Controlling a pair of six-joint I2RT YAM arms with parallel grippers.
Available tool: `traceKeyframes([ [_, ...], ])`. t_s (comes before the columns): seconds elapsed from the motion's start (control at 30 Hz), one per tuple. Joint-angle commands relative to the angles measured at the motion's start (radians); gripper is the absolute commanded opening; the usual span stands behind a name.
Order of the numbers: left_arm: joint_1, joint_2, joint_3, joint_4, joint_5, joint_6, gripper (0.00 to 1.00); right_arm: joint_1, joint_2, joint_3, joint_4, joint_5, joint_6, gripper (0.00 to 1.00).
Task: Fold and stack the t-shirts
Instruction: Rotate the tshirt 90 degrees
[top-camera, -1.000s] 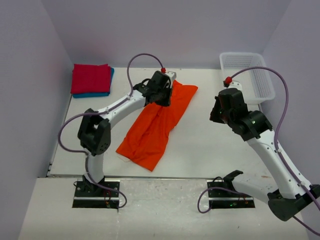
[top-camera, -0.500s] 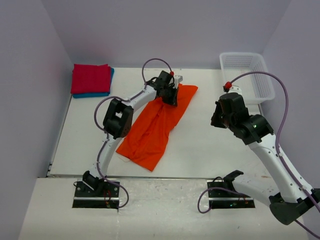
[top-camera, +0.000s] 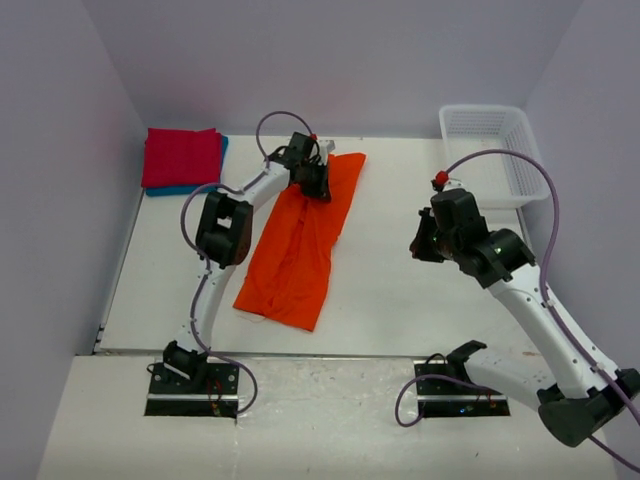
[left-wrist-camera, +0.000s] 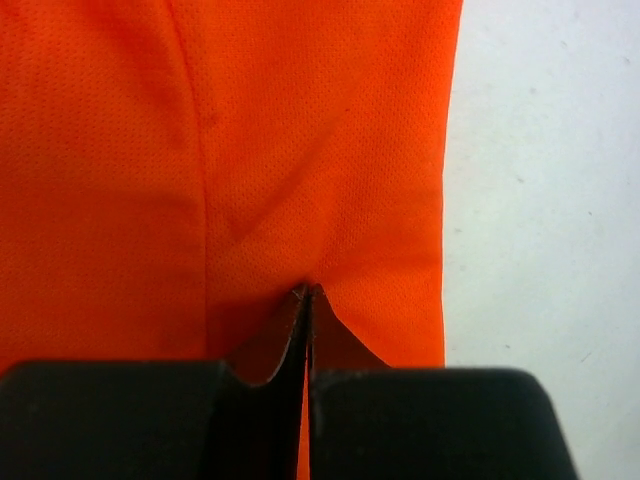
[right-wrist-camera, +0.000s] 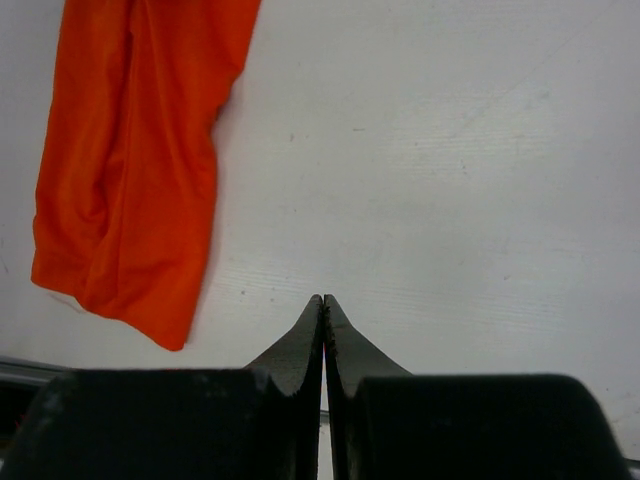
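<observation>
Orange t-shirt (top-camera: 298, 240): lies flat as a long narrow strip across the middle of the worktop (top-camera: 400, 290). One end is toward the far edge and the other near the front edge, slanting left as it comes forward.
Left gripper (left-wrist-camera: 308, 293): fingers pressed together at the strip's far end, close to its right hem. Creases fan out from the tips, which press on the cloth and slide it without pinching it.
Right gripper (right-wrist-camera: 323, 300): fingers together with nothing between them, hanging over bare worktop to the right of the strip, well apart from it.
Stack: red t-shirt (top-camera: 180, 157) folded square on top of a blue t-shirt (top-camera: 186, 189), in the far left corner.
Basket (top-camera: 480, 108): white mesh, at the far right corner.
Step in hand: probably squaring up the lengthwise-folded strip before the cross fold. Two of the three tees appear done.
Next move calls for: a hold on both corners of one end, so both grippers would have to open and the right one come to the cloth. That end then goes over the other until the edges meet.
Risk: a single-point push may skew the strip or drag the lower layer.
</observation>
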Motion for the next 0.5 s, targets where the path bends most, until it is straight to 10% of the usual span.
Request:
traceKeyframes([
  [0.0, 0.074, 0.023, 0.042, 0.001, 0.008, 0.012, 0.0, 0.016, 0.034, -0.049, 0.083, -0.114, -0.016, 0.0],
  [0.47, 0.177, -0.156, -0.007, 0.095, 0.019, -0.025, 0.0, 0.202, 0.365, -0.076, 0.284, -0.281, 0.004, 0.0],
])
